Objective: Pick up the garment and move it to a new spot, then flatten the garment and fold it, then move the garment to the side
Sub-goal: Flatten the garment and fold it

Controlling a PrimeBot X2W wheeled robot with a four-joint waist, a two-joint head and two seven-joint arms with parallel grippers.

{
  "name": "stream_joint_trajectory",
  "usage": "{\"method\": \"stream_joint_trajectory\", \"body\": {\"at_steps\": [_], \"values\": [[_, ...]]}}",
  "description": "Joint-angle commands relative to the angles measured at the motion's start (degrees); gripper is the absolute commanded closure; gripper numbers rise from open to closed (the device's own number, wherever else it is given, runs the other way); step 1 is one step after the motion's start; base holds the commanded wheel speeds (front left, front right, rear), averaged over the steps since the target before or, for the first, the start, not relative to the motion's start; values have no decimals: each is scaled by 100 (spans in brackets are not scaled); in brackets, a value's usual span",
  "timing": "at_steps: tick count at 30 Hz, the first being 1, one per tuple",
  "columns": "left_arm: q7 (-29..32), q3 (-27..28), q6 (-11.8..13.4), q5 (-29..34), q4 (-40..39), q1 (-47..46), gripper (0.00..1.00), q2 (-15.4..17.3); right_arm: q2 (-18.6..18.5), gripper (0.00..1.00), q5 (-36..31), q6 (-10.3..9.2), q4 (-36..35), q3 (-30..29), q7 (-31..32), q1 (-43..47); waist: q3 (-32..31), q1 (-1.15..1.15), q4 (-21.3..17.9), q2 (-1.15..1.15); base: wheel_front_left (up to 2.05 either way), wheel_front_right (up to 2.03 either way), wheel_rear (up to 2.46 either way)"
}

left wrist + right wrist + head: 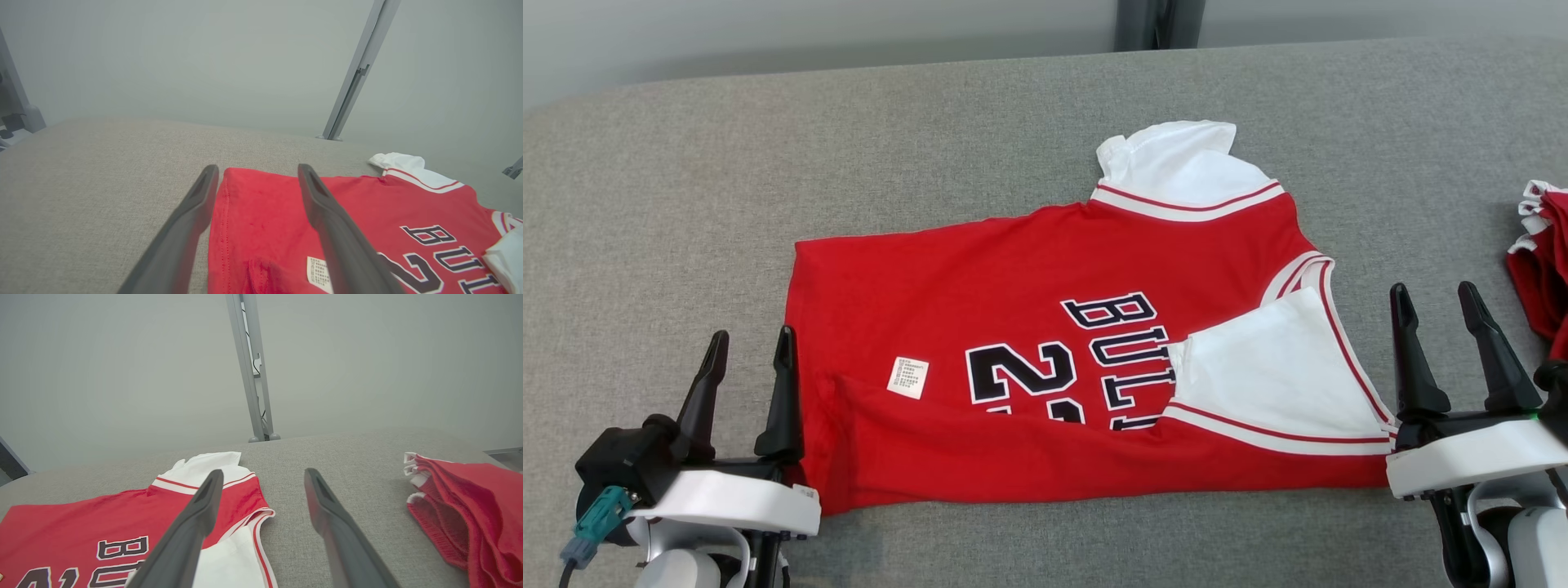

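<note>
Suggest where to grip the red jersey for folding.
Probably the red jersey by its near folded edge, both ends: left pincer at the hem, right pincer at the shoulder. Come low from the robot's side; the doubled edge offers a lip.

soft, even light from overhead, bright but flat, with no glare anywhere. the grey bench carries only faint shadows: a thin one along the near hem of the red garment and a pale one beside the red pile. the head view is crisp down to the lettering. both wrist views bow at the edges. the dark fingers up close are soft and out of focus, and the wall behind is a hazy grey.
</note>
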Motion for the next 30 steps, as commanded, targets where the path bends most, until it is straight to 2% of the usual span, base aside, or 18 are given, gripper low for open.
{"method": "stream_joint_trajectory", "body": {"at_steps": [1, 6, 10, 17, 22, 27, 28, 29, 30], "values": [[-33, 6, -3, 39, 30, -99, 0, 23, -17, 0, 23, -3, -40, -14, 22, -23, 13, 0, 4, 0, 0, 0, 0], [7, -26, -50, 52, 65, -485, 0, 79, -3, 0, 63, -3, -121, 12, 38, -101, 153, 0, -5, 0, 0, 0, 0], [301, -53, -238, -80, 405, -1121, 0, 217, 6, 0, 106, -3, -167, 104, 49, -225, 386, 0, -97, 0, 0, 0, 0], [1141, -25, -713, -566, 1796, -2184, 0, 592, 12, 0, 223, -3, 42, 301, -108, -470, 782, 0, -423, 0, 0, 0, 0], [1508, -66, -884, -919, 2679, -2604, 0, 794, 16, 0, 319, -3, 256, 386, -261, -578, 942, 0, -584, 0, 0, 0, 0], [1628, -192, -938, -1120, 3110, -2748, 0, 892, 18, 0, 390, -3, 394, 390, -360, -648, 991, 0, -623, 0, 0, 0, 0], [1687, -276, -944, -1228, 3264, -2779, 2, 881, 18, 0, 398, -3, 440, 370, -377, -710, 1006, 0, -628, 0, 0, 0, 0], [1697, -327, -945, -1289, 3315, -2801, 30, 879, 18, 0, 402, -3, 460, 353, -379, -738, 1011, 0, -625, 0, 0, 0, 0], [1697, -327, -945, -1289, 3315, -2801, 30, 879, 18, 0, 402, -3, 460, 353, -379, -738, 1011, 0, -625, 0, 0, 0, 0]]}}
